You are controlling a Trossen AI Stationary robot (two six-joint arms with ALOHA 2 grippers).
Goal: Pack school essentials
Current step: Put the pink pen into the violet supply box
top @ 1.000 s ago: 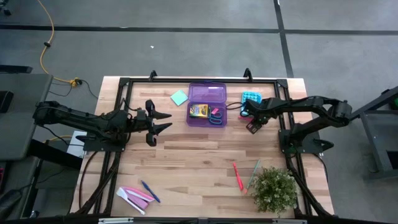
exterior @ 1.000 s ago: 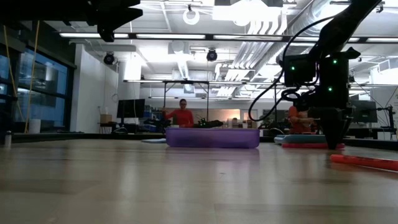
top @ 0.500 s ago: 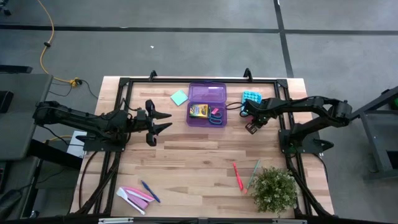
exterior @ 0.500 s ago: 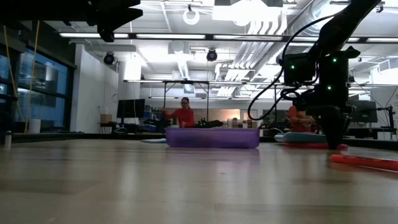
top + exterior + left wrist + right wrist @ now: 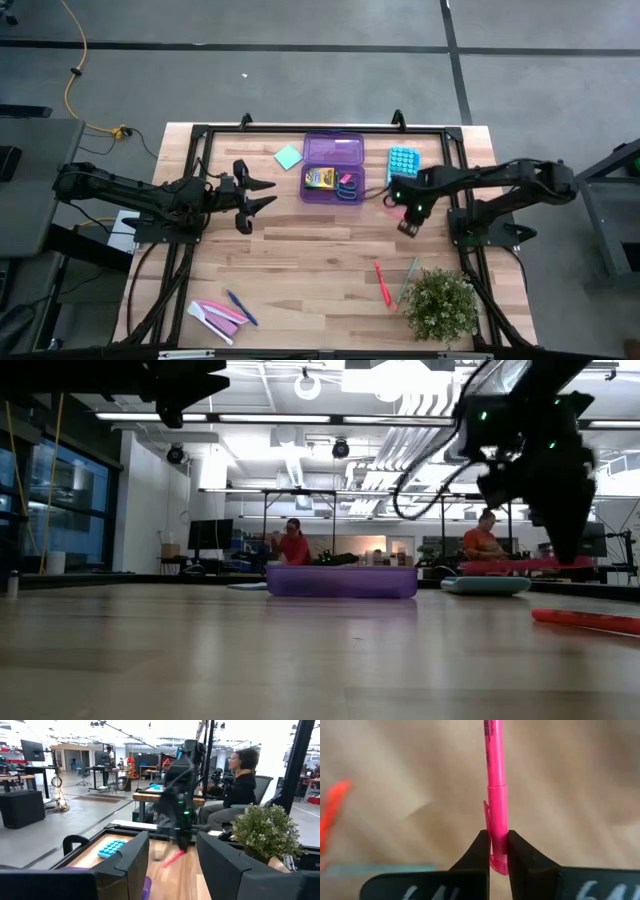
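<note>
My right gripper [image 5: 408, 222] hangs above the table, right of the purple box [image 5: 333, 150], shut on a pink pen [image 5: 496, 780]. In the box lie the yellow crayon box [image 5: 319, 179], blue-handled scissors [image 5: 347, 189] and a pink eraser [image 5: 346, 178]. A green sticky-note pad [image 5: 289, 157] lies flat on the table left of the box. An orange-red pen [image 5: 382, 282] and a green pen [image 5: 408, 279] lie near the plant. A blue pen [image 5: 241, 307] lies at the near left. My left gripper [image 5: 268, 194] stands open above the table, left of the box, with nothing in it. My right gripper pinches the pink pen between its two fingers at the capped end, beside the clip [image 5: 496, 832]. The fingers come from above, pointing steeply down, and lie across the pen. The pen [image 5: 515, 564] sticks out about level from the fingers, lifted clear of the table.
A light-blue buttoned pad [image 5: 402, 160] lies right of the box. A potted plant [image 5: 440, 305] stands at the near right corner. Pink and white flat pieces [image 5: 215, 314] lie at the near left. Bare wood spreads across the table's middle.
My right gripper has risen and gone toward the table's near edge, turning as it went. It has taken the pink pen along; the pen lay on the table before and now hangs level, clear of it.
</note>
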